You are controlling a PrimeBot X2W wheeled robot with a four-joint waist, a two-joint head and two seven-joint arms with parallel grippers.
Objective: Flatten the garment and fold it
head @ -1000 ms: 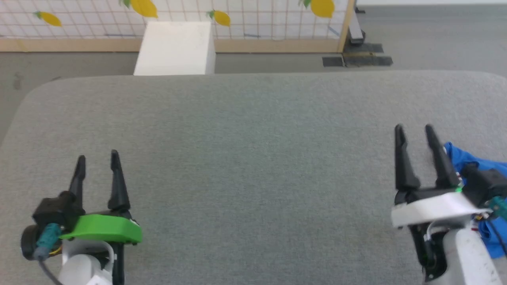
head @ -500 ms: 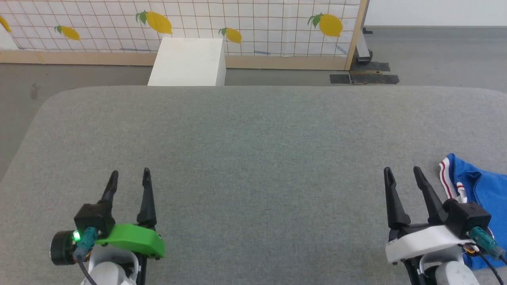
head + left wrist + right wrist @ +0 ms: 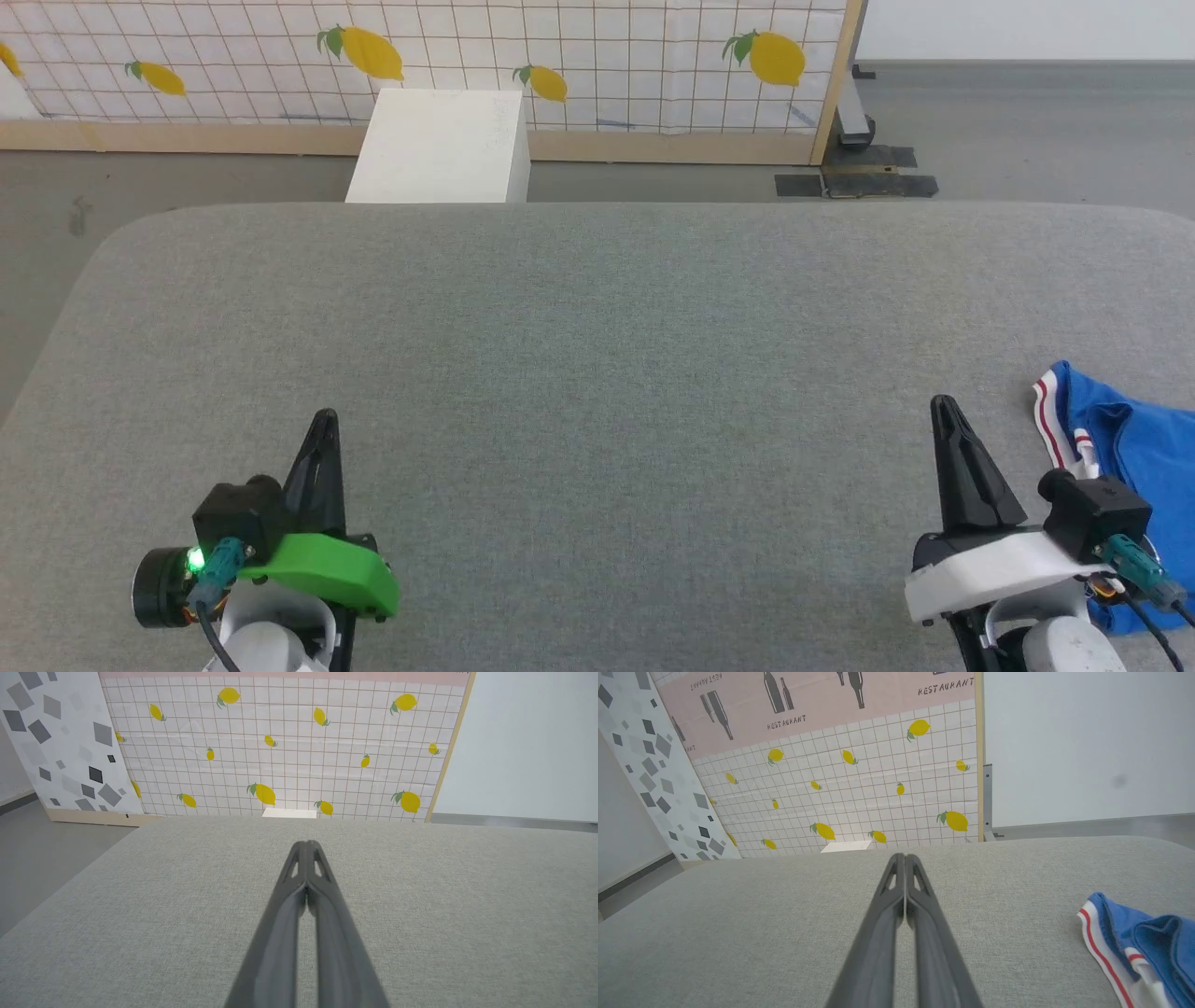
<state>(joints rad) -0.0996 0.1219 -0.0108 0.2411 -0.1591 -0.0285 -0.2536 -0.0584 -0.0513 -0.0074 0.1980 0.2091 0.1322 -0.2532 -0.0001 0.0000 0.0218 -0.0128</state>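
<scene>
While the shirt (image 3: 1139, 448) lies bunched beside it, the right hand (image 3: 943, 403) is pressed together. So is the left hand (image 3: 323, 415).

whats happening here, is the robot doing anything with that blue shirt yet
Not yet. A two-armed robot faces a grey padded table. The left hand and the right hand are both shut and empty, held well above the near part of the table. The garment, blue with red-and-white striped trim, lies bunched up at the table's right edge, just right of the right hand. That hand's fingers are not touching it. No flattening or folding has been done.
</scene>
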